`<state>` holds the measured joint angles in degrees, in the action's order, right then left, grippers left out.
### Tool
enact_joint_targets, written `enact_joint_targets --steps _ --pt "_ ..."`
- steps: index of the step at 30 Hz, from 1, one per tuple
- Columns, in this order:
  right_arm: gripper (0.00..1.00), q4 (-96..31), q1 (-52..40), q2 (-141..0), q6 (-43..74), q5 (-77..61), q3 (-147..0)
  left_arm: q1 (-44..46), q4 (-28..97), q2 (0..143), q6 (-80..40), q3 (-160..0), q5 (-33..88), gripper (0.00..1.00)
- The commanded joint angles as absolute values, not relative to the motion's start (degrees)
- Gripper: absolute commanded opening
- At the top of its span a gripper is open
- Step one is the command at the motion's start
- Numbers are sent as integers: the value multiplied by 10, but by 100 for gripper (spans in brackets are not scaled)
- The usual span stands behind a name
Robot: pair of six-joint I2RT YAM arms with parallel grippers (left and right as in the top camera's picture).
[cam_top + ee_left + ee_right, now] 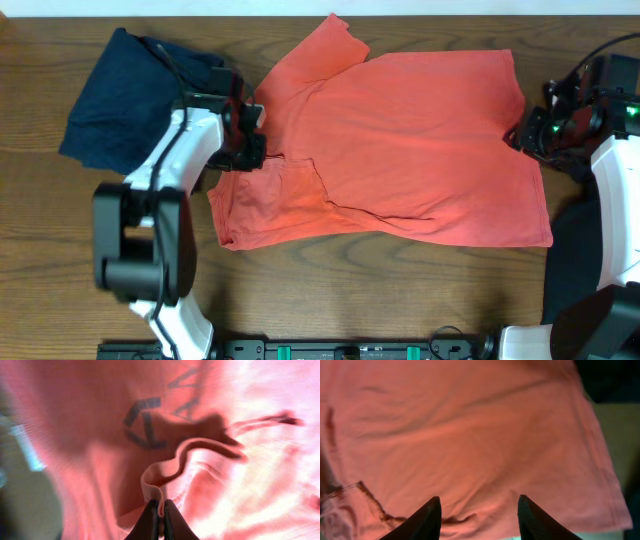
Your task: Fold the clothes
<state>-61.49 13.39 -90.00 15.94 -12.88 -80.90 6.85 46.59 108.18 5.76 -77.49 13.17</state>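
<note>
Two risks noted. Navy garment (130, 100) lies far left, close beside the left gripper (160, 506), and a backward swing could snag it. That gripper is pinched closed on a thin ridge of the coral T-shirt (400, 140); so shallow a hold may slip under tension. Shirt lies spread mid-table, left side bunched. Right gripper (479, 499) hangs over the right hem, fingers wide, holding nothing. Bare table (400, 310) in front gives room. Black garment (570, 240) crowds the right.
</note>
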Motion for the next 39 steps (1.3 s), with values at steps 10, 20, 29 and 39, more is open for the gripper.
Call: enact_joint_targets --steps 10,20,29,39 --pt "54 -639 238 -954 202 -71 -730 68 509 936 42 -799 124 6" --pt "46 -578 295 -979 201 -74 -599 68 531 915 42 -799 124 6" --pt "47 -573 317 -979 237 7 -581 68 540 911 42 -799 124 6" --pt "41 -454 317 -979 292 4 -502 68 540 893 43 -799 124 6"
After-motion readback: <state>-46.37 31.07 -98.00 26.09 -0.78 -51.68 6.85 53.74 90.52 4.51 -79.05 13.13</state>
